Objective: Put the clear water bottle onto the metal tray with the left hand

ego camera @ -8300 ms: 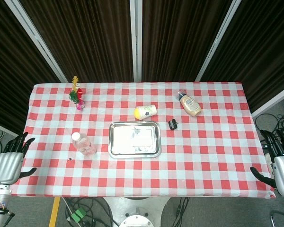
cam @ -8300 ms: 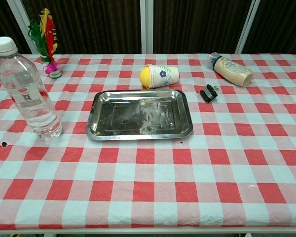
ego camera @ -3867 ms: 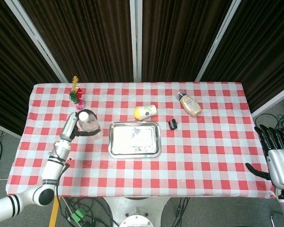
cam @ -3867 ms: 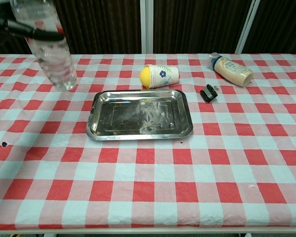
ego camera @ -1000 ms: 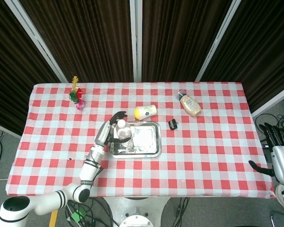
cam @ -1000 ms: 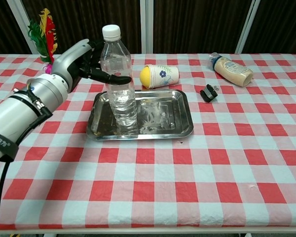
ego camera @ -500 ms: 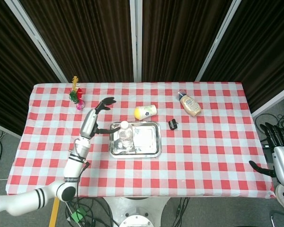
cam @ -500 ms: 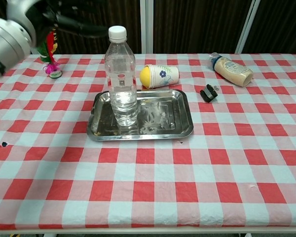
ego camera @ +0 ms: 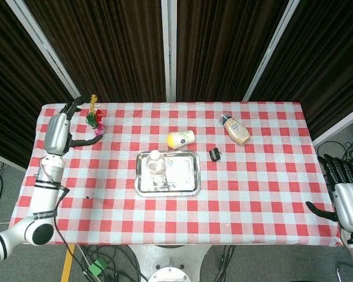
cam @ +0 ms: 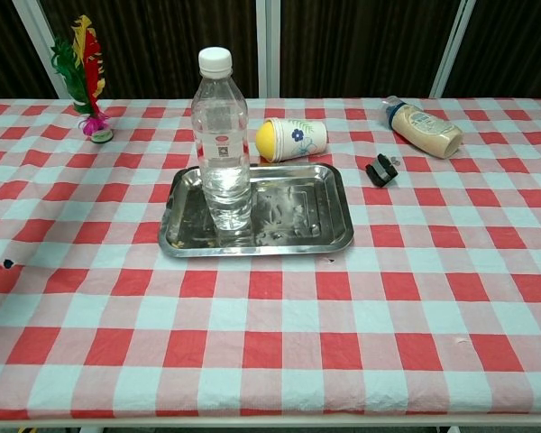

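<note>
The clear water bottle [ego camera: 156,167] [cam: 223,144] stands upright with its white cap on, in the left part of the metal tray [ego camera: 182,176] [cam: 298,212]. My left hand [ego camera: 63,126] is raised at the table's far left, well away from the bottle, fingers apart and holding nothing; the chest view does not show it. My right hand [ego camera: 344,197] hangs off the table's right edge in the head view, fingers spread and empty.
A yellow-and-white paper cup [cam: 292,139] lies on its side just behind the tray. A small black clip [cam: 380,170] sits to the tray's right, a sauce bottle [cam: 424,127] lies at the back right, and a feathered shuttlecock [cam: 84,68] stands at the back left.
My left hand has pulled back from beside the tray to the table's far left edge. The bottle stays standing on the tray.
</note>
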